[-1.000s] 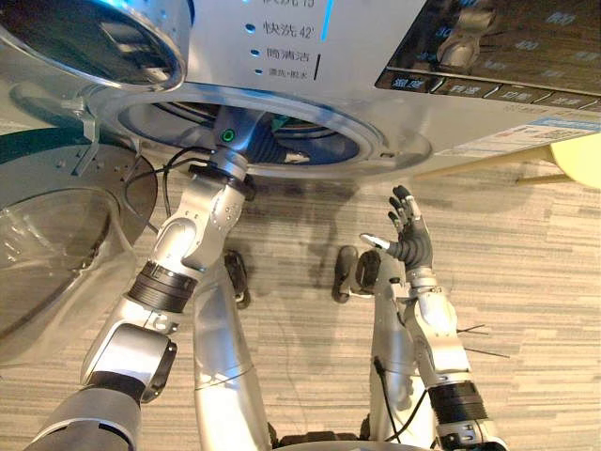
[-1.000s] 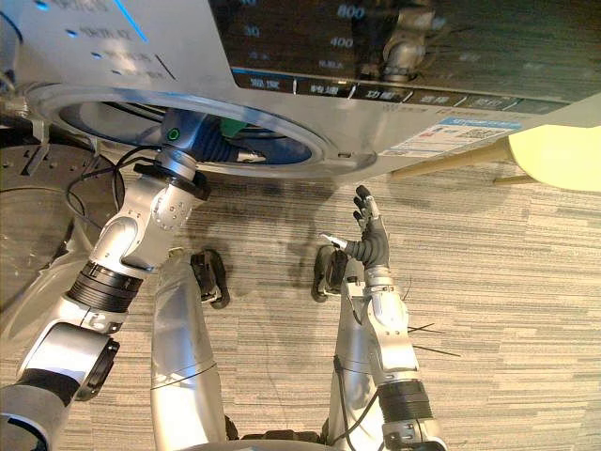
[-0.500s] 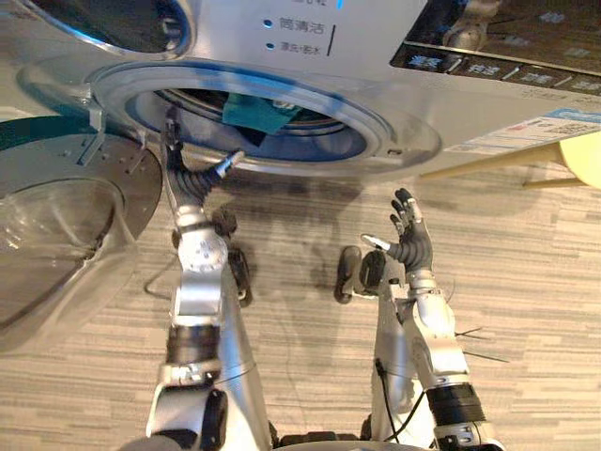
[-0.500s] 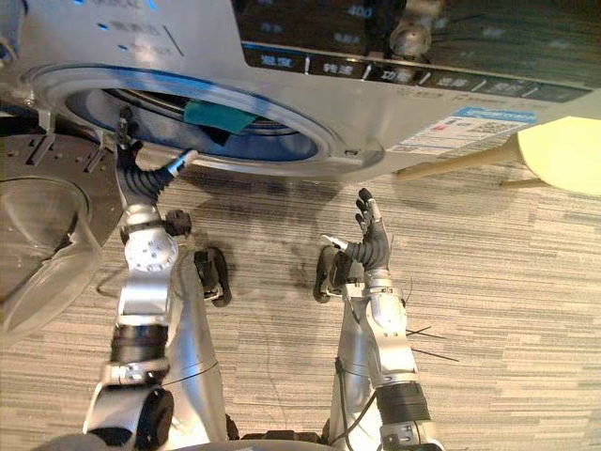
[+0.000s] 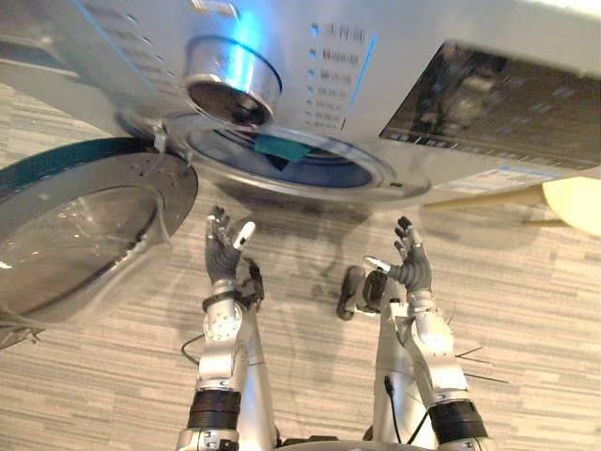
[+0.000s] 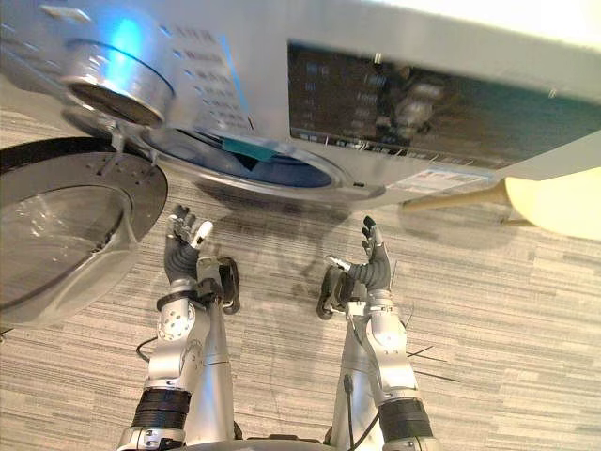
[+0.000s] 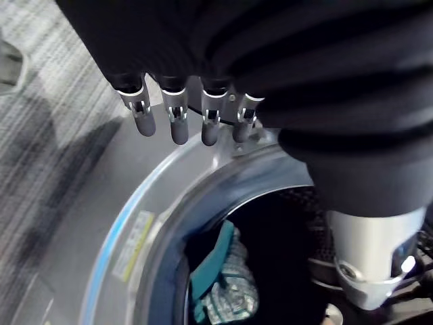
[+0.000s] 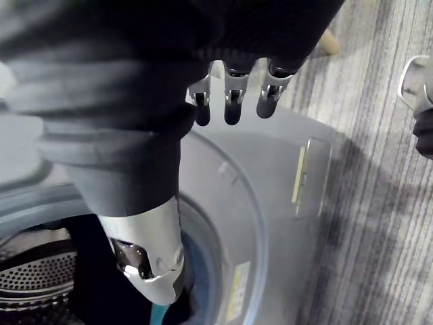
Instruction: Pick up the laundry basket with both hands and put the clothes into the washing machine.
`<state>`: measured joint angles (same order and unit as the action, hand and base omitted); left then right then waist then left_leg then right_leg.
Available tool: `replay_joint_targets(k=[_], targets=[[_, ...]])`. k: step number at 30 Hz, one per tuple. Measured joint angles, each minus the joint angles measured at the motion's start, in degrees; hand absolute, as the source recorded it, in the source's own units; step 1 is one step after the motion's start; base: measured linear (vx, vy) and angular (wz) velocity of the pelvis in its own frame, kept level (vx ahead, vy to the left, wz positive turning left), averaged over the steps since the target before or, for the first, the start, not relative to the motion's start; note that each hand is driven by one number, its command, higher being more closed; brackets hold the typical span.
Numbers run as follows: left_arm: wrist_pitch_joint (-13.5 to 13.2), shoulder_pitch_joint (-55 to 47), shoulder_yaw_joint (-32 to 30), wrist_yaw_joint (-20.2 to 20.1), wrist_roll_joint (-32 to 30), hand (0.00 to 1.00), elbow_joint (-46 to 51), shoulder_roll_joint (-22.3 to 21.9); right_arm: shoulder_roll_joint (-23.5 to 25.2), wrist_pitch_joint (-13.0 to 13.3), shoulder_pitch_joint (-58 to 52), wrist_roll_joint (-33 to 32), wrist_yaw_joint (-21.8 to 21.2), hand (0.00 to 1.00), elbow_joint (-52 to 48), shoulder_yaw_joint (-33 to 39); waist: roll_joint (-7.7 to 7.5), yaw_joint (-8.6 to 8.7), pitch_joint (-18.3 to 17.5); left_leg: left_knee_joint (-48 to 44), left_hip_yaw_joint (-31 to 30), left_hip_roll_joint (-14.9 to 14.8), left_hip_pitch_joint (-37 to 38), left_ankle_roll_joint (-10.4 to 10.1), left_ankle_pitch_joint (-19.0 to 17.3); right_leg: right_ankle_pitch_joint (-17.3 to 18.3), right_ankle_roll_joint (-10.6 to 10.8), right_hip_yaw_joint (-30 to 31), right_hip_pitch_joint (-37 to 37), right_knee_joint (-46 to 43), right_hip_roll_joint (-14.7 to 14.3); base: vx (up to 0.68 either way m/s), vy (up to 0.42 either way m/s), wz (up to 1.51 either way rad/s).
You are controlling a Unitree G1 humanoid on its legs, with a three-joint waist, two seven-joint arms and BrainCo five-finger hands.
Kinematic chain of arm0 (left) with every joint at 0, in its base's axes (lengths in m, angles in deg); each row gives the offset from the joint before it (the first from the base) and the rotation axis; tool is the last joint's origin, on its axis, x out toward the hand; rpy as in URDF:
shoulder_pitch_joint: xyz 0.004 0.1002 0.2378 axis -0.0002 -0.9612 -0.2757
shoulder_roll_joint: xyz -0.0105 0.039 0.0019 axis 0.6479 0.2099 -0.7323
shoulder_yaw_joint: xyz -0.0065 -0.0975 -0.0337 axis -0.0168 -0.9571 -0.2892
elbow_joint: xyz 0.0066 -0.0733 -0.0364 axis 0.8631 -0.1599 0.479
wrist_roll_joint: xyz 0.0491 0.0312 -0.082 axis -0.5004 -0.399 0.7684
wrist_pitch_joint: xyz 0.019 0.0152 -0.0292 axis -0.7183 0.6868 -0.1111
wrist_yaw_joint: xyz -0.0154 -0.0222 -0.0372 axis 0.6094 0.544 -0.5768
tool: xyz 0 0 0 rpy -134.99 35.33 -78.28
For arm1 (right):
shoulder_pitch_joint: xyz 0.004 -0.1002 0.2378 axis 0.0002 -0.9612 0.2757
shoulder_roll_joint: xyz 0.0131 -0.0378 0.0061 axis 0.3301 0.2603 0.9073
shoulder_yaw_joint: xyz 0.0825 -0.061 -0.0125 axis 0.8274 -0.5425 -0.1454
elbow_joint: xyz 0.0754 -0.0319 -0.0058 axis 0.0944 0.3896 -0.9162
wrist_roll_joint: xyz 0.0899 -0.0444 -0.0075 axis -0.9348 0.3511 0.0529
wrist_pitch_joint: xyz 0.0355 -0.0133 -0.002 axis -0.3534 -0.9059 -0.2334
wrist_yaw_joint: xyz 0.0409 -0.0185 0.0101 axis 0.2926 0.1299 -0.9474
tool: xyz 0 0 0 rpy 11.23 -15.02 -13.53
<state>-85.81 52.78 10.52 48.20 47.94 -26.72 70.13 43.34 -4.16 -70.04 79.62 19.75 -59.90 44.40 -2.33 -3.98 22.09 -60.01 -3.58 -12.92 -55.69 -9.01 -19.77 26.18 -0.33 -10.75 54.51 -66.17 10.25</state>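
The silver washing machine [image 5: 394, 56] stands in front of me with its round drum opening [image 5: 291, 164] uncovered. A teal cloth [image 5: 282, 147] lies inside at the opening's upper edge, and the left wrist view shows this teal cloth [image 7: 220, 271] in the dark drum. My left hand [image 5: 223, 252] is held up below the opening, apart from it, open and holding nothing. My right hand [image 5: 410, 265] is raised at the same height to the right, also open and holding nothing. In the wrist views the left fingers [image 7: 172, 118] and the right fingers [image 8: 230, 101] hang straight.
The machine's round glass door [image 5: 84, 225] swings wide open to the left, close to my left arm. A dial [image 5: 230, 80] and a dark control panel [image 5: 488, 103] sit above the opening. A pale yellow rounded object [image 5: 575, 202] is at the right edge over striped grey floor [image 5: 526, 310].
My left hand has come out of the drum and dropped back below the opening, leaving the teal cloth inside. The camera has tilted. The right hand has hardly moved.
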Motion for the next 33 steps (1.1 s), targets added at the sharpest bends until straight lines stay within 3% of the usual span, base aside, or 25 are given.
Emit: replay_joint_targets(k=[5,11,13,16,20,22,23,24,25,27,28,29,31,32,33], targets=[[0.61,-2.88,1.78,-1.26,-2.37,0.0,-8.55,2.15,-0.19,-1.01,-3.55,0.11,1.0,0.0,6.57,0.68,-0.04,0.04,-2.03,17.03,2.5,0.25,17.01,0.26,5.35,-4.83,0.6,-2.81,-17.05,16.16,-0.43,0.16,-0.009,0.18],[1.75,-3.54,1.91,-3.06,-8.15,0.0,-21.64,3.69,-0.07,-2.32,-7.31,0.35,0.84,0.0,15.69,0.77,-0.17,0.24,-9.42,34.35,6.53,1.62,32.6,1.85,10.68,-11.25,3.16,-3.38,-32.11,34.32,-1.29,0.14,0.09,0.01],[1.81,-3.55,1.9,-3.57,-10.3,0.0,-26.32,5.36,-0.45,-2.51,-6.33,0.66,0.69,0.0,22.46,0.8,0.03,0.58,-11.98,43.18,8.51,2.56,38.09,2.51,14.35,-15.49,3.95,-2.89,-36.59,43.22,-2.04,0.13,0.092,-0.17],[1.85,-3.78,1.66,-3.55,-11.84,0.0,-29.47,7.23,-1.38,-3.44,-4.16,1.38,-0.32,0.0,27.74,0.89,0.35,1.4,-12.41,52.53,12.0,3.12,44.65,3.03,18.16,-21.53,4.57,-0.55,-41.55,53.56,-3.5,0.1,0.092,-0.45],[1.98,-1.97,1.71,-3.6,-12.6,0.0,-31.67,9.42,-2.47,-3.53,-2.09,2.29,-0.34,0.0,29.78,1.1,0.29,2.26,-12.46,52.87,14.69,4.22,44.97,3.95,18.97,-25.28,5.49,2.11,-41.13,56.4,-3.71,-0.03,0.092,-0.42],[2.02,0.14,1.65,-3.69,-13.09,0.0,-32.11,9.64,-2.87,-3.56,-2.06,2.3,-0.37,0.0,30.56,0.66,0.43,3.23,-12.54,51.27,14.43,4.63,43.54,5.56,20.04,-26.63,7.02,2.83,-40.34,54.68,-3.01,-0.08,0.078,0.14],[1.9,0.41,1.34,-3.7,-13.12,0.0,-32.15,9.48,-3.01,-3.63,-1.6,2.3,-0.37,0.0,30.8,0.39,0.71,3.24,-12.4,51.66,14.22,3.78,43.49,6.1,20.39,-24.09,7.72,3.59,-39.85,50.68,-2.97,-0.11,0.042,0.5],[1.7,0.74,1.29,-3.69,-13.64,0.0,-31.76,9.41,-2.82,-3.68,-1.89,2.3,-0.45,0.0,31.8,-0.24,0.11,4.07,-12.47,51.59,12.37,4.52,43.98,6.14,20.37,-17.25,6.79,4.29,-38.51,35.32,-1.29,-0.09,0.014,0.86],[1.64,0.44,1.25,-3.67,-13.66,0.0,-31.73,9.69,-2.37,-3.68,-2.32,2.28,-0.52,0.0,32.44,-0.35,-0.94,3.8,-12.52,50.52,10.75,5.35,43.61,6.13,20.38,-15.34,8.17,4.77,-39.92,27.32,-0.18,-0.13,-0.046,1.04],[2.06,-1.38,-0.79,-3.48,-13.64,0.0,-31.45,9.54,-1.98,-3.57,-1.45,2.23,-1.14,0.0,33.9,-0.63,-2.39,2.56,-13.24,45.72,9.59,5.85,40.46,6.09,20.35,-12.67,10.35,7.04,-42.22,26.15,-0.39,-0.22,-0.146,0.55],[2.1,-2.33,-1.4,-3.4,-13.63,0.0,-31.45,9.28,-2.49,-3.55,-0.57,2.18,-1.45,0.0,34.1,-0.61,-1.38,2.2,-13.16,45.26,9.48,5.52,39.67,5.83,20.51,-12.5,10.53,6.8,-42.82,28.44,-1.5,-0.31,-0.099,-0.04],[2.33,-3.8,-1.2,-3.36,-13.62,0.0,-31.4,7.49,-3.58,-3.5,0.45,2.16,-1.42,0.0,34.1,-0.63,0.73,0.5,-13.57,46.43,9.64,3.65,38.99,5.42,20.98,-11.68,10.68,6.81,-44.87,34.73,-4.2,-0.32,-0.086,-0.32],[2.39,-4.36,-0.01,-3.36,-13.6,0.0,-31.45,6.69,-4.07,-3.38,3.07,2.06,-1.24,0.0,34.14,-0.57,0.17,-0.26,-12.58,47.58,10.24,3.65,36.26,4.49,24.6,-6.16,6.12,6.88,-45.48,38.36,-4.22,-0.32,-0.145,-0.05],[2.39,-4.1,0.24,-3.39,-13.59,0.0,-31.8,6.56,-4.56,-3.38,4.08,2.07,-1.14,0.0,34.36,-0.58,0.99,-0.14,-11.97,47.53,9.75,3.29,35.1,4.05,25.55,-5.52,4.71,6.31,-46.23,40.82,-5.08,-0.38,-0.166,0.29],[2.74,-3.62,1.3,-3.44,-13.53,0.0,-32.32,5.07,-5.98,-3.39,4.78,2.09,-0.66,0.0,34.56,-0.51,4.95,-0.09,-10.12,48.29,7.5,0.97,34.81,2.88,27.35,-8.35,3.63,4.7,-47.45,43.16,-8.45,-0.48,-0.167,0.16]])
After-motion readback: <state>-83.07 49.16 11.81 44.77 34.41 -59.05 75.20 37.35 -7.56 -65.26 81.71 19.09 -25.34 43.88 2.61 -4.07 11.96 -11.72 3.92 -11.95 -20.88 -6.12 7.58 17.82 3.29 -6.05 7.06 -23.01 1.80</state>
